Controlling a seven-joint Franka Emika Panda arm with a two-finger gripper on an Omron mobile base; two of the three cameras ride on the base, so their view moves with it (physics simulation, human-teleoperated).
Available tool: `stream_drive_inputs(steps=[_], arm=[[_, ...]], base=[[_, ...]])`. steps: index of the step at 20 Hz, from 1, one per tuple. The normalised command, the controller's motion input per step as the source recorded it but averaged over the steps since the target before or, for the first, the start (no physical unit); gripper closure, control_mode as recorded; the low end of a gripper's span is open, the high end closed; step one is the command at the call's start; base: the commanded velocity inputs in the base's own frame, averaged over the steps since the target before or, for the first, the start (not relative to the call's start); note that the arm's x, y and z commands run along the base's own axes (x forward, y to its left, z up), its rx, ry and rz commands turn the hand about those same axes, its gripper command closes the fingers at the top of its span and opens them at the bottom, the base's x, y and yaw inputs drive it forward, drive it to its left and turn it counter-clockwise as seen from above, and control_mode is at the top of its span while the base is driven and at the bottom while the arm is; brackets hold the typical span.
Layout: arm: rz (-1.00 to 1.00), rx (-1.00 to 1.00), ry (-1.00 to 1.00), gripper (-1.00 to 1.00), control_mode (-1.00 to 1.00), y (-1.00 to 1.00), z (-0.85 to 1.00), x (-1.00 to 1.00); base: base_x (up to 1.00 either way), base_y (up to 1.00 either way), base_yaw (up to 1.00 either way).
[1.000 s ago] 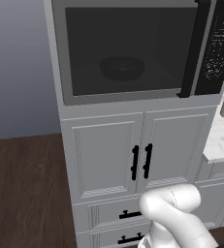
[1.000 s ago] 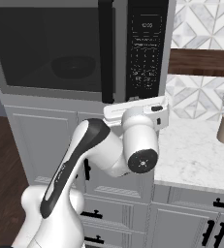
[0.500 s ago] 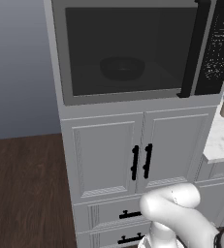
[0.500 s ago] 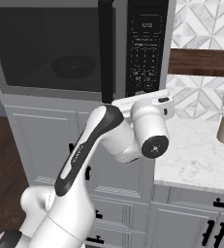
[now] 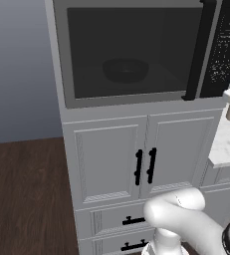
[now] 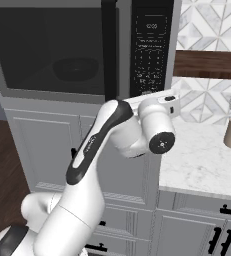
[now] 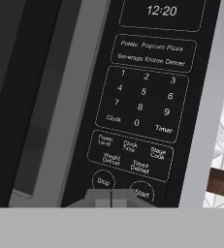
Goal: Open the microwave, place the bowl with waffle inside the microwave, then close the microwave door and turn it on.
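The microwave (image 5: 136, 50) fills the upper part of both base views, with the microwave door (image 6: 52, 47) closed and the bowl (image 5: 125, 69) visible through the tinted window, left of the black bar handle (image 6: 109, 47). Since the earlier frames, the arm's wrist in the right base view has swung up and right toward the keypad panel (image 6: 149, 45). The hand view adds keypad detail: a clock reading 12:20, with the gripper (image 7: 111, 196), fingers pressed together, at bottom centre between the Stop button (image 7: 103, 181) and the Start button (image 7: 141, 193).

Glossy white arm (image 6: 94, 165) — (dark joints)
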Motion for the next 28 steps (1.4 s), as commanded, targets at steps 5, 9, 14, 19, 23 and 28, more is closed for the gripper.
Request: stream_drive_inputs(steps=[5, 9, 14, 19, 23, 28], arm=[[-0.02, -0.01, 0.0, 1.0, -1.0, -0.12, -0.02, 0.04], [-0.03, -0.01, 0.0, 1.0, -1.0, -0.12, 0.0, 0.08], [-0.03, -0.03, 0.05, 1.0, -1.0, 0.0, -0.06, 0.08], [-0.03, -0.02, 0.04, 1.0, -1.0, 0.0, -0.01, 0.02], [-0.03, 0.0, 0.0, 1.0, -1.0, 0.0, 0.0, 0.08], [-0.04, 0.0, 0.0, 1.0, -1.0, 0.0, -0.05, 0.16]], base=[[0.0, 0.0, 0.0], [0.0, 0.0, 0.0], [0.0, 0.0, 0.0], [0.0, 0.0, 0.0], [0.0, 0.0, 0.0], [0.0, 0.0, 0.0]])
